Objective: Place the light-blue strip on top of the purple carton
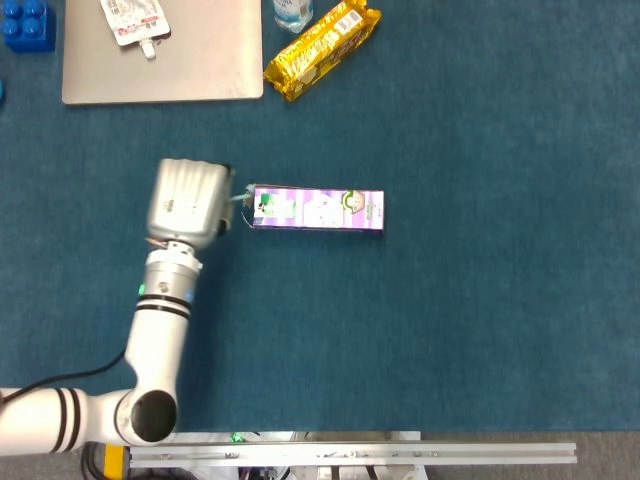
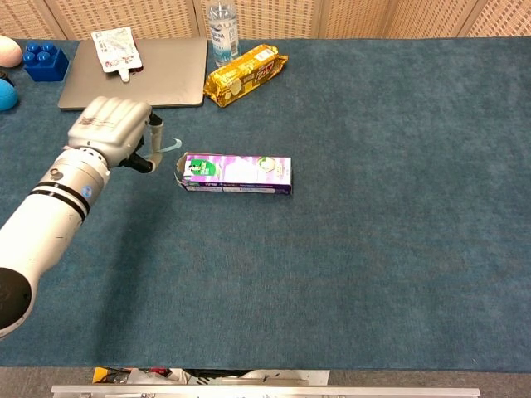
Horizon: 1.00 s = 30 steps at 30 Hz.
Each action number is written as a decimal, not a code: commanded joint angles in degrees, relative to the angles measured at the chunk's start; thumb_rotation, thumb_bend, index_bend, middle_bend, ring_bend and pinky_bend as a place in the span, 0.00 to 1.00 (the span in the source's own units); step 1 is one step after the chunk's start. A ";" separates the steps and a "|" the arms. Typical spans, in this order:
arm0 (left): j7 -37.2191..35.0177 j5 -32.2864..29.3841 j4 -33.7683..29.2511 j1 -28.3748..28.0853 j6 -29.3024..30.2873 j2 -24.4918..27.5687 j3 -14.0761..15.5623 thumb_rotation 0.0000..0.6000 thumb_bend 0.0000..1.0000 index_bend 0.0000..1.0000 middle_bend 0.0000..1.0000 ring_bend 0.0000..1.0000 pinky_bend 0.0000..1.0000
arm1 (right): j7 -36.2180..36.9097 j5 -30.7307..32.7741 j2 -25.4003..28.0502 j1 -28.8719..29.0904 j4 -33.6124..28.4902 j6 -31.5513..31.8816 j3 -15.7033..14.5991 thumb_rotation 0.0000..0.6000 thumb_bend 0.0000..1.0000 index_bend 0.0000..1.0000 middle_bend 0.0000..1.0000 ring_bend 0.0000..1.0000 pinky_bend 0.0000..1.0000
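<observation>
Left arm: we see it rising from the near edge at 7 o'clock, reaching up and in toward the table's centre.
Left hand: our left hand (image 2: 112,128) sits just beside the purple carton's open end, at its 9 o'clock, knuckles up; it pinches the light-blue strip (image 2: 168,148) between its fingers, so we call it grasping the strip.
Strip: a thin pale curl sticking out of the hand toward 3 o'clock, its tip near the carton's flap but, as far as we can tell, not resting on it; in the head view it is only a faint sliver (image 1: 238,197).
Purple carton: the purple carton (image 2: 236,173) lies flat on its side at mid-table, long axis running 9 to 3 o'clock, flap end toward our hand, top face bare.
Step in hand: we judge this to be the carry-over, with the strip not yet above the carton.
Doing it well: we should lift enough to clear the flap, travel toward 3 o'clock until the strip is over the middle of the top face, lay it along the carton's length, then let go low so the light strip does not flutter off.
Risk: a knuckle could nudge the carton and slide it on the blue cloth (image 2: 373,249).
Right hand: not in either view.
Far edge: a laptop (image 2: 137,75) at 11 o'clock and a yellow snack pack (image 2: 245,75) at 12, both well apart from the work.
</observation>
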 commanded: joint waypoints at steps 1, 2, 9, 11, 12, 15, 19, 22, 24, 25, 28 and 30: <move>1.75 0.11 0.07 -1.13 -0.66 -1.25 0.08 1.00 0.38 0.58 1.00 1.00 1.00 | 0.02 0.04 0.07 -0.16 -0.08 0.17 -0.04 1.00 0.26 0.02 0.41 0.36 0.34; 2.30 0.01 0.11 -1.45 -0.75 -1.65 0.01 1.00 0.38 0.58 1.00 1.00 1.00 | 0.02 0.09 0.11 -0.22 -0.11 0.22 -0.04 1.00 0.26 0.02 0.41 0.36 0.34; 5.50 -1.55 2.06 -4.01 -1.98 -5.05 -1.25 1.00 0.38 0.58 1.00 1.00 1.00 | 0.24 -0.06 0.34 -0.68 -0.38 0.74 -0.16 1.00 0.26 0.02 0.41 0.36 0.34; 6.45 -2.18 2.56 -4.64 -2.15 -5.85 -1.55 1.00 0.38 0.58 1.00 1.00 1.00 | 0.33 -0.04 0.28 -0.77 -0.23 0.73 -0.23 1.00 0.26 0.02 0.41 0.36 0.34; 7.31 -2.76 2.85 -5.08 -2.22 -6.37 -1.74 1.00 0.38 0.58 1.00 1.00 1.00 | 0.43 0.01 0.26 -0.80 -0.14 0.66 -0.25 1.00 0.26 0.02 0.41 0.36 0.34; 8.67 -4.24 3.79 -6.11 -2.58 -7.63 -2.50 1.00 0.38 0.57 1.00 1.00 1.00 | 0.77 -0.06 0.22 -0.90 0.14 0.61 -0.30 1.00 0.26 0.02 0.41 0.36 0.34; 10.08 -6.13 5.65 -7.36 -3.14 -9.07 -3.36 1.00 0.38 0.57 1.00 1.00 1.00 | 1.30 -0.12 0.21 -1.09 0.54 0.73 -0.30 1.00 0.26 0.02 0.41 0.36 0.34; 11.03 -7.37 6.57 -7.95 -3.21 -9.72 -3.59 1.00 0.38 0.57 1.00 1.00 1.00 | 1.74 -0.21 0.22 -1.26 0.84 0.79 -0.34 1.00 0.26 0.02 0.41 0.36 0.34; 11.73 -8.42 6.59 -8.25 -3.34 -9.80 -3.67 1.00 0.38 0.56 1.00 1.00 1.00 | 2.07 -0.21 0.16 -1.35 1.11 0.79 -0.34 1.00 0.26 0.02 0.41 0.36 0.34; 11.99 -8.85 6.41 -8.36 -3.39 -9.72 -3.73 1.00 0.37 0.56 1.00 1.00 1.00 | 2.19 -0.26 0.13 -1.38 1.23 0.79 -0.35 1.00 0.26 0.02 0.41 0.36 0.34; 12.97 -9.99 5.54 -8.77 -3.25 -9.29 -3.89 1.00 0.37 0.54 1.00 1.00 1.00 | 2.47 -0.39 -0.02 -1.44 1.60 0.78 -0.38 1.00 0.26 0.02 0.41 0.36 0.34; 13.33 -10.47 4.98 -9.06 -3.09 -9.07 -4.02 1.00 0.37 0.53 1.00 1.00 1.00 | 2.62 -0.49 -0.11 -1.45 1.74 0.75 -0.38 1.00 0.26 0.02 0.41 0.37 0.34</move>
